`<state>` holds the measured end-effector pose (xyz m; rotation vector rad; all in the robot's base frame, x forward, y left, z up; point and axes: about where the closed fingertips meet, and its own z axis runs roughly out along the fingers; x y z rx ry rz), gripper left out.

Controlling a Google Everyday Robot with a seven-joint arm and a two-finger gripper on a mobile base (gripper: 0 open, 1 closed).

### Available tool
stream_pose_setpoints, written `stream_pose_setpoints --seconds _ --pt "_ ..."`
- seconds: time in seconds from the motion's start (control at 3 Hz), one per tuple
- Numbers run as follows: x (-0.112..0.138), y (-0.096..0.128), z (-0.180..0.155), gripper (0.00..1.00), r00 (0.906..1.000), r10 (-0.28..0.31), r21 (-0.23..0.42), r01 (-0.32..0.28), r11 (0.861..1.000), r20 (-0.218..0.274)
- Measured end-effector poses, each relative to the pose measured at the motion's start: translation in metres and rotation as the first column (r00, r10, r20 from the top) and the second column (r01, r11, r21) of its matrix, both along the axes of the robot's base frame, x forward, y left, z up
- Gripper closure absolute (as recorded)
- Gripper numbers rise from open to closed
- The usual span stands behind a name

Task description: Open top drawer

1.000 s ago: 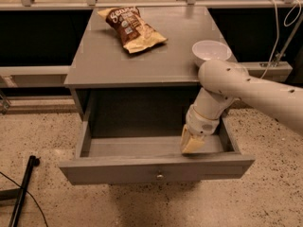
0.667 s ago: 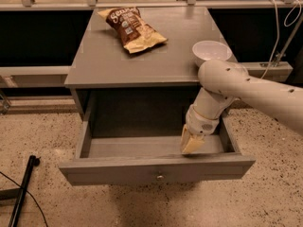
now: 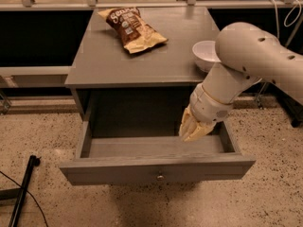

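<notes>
Starting far to the left of the claw and lower than it, a black pole (image 3: 22, 189) lies slanted on the speckled floor (image 3: 38, 136). Nearer, below and to the claw's left, the top drawer (image 3: 118, 171) stands pulled well out of the grey cabinet (image 3: 118, 63). Its long axis runs left to right across the view, its flat front panel faces the camera, and its open tray shows a bare grey bottom. The small round knob (image 3: 160, 177) sits at the centre of that panel, below the claw and a little to its left. Well above and to the left of the claw, a brown and yellow chip bag (image 3: 133, 28) lies slanted on the cabinet top. The claw (image 3: 195, 130) itself hangs pointing downward over the right part of the open tray, behind the front panel and near the right side wall; it is all but closed. Above it and slightly to the right, a white bowl (image 3: 202, 55) rests at the cabinet top's right edge, partly hidden by the pale arm (image 3: 248, 56) that comes in from the upper right. Against the view a second ago, the drawer is as far out as it was. The claw sits higher, lifted away from the inside of the front panel, and the arm's elbow looms larger and covers more of the bowl.
</notes>
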<state>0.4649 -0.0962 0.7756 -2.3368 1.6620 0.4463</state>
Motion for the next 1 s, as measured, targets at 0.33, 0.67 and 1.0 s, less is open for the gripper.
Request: stream_pose_setpoints --seconds 0.33,0.67,1.0 --pt "0.0013 0.0006 -0.0062 0.75 1.0 0.004 -0.007 -0.004 1.0 -0.007" --pt "0.0013 0.0007 -0.0064 0.44 1.0 0.003 -0.007 -0.003 1.0 -0.007" --pt "0.0013 0.0007 -0.0064 0.22 1.0 0.003 -0.007 -0.003 1.0 -0.007"
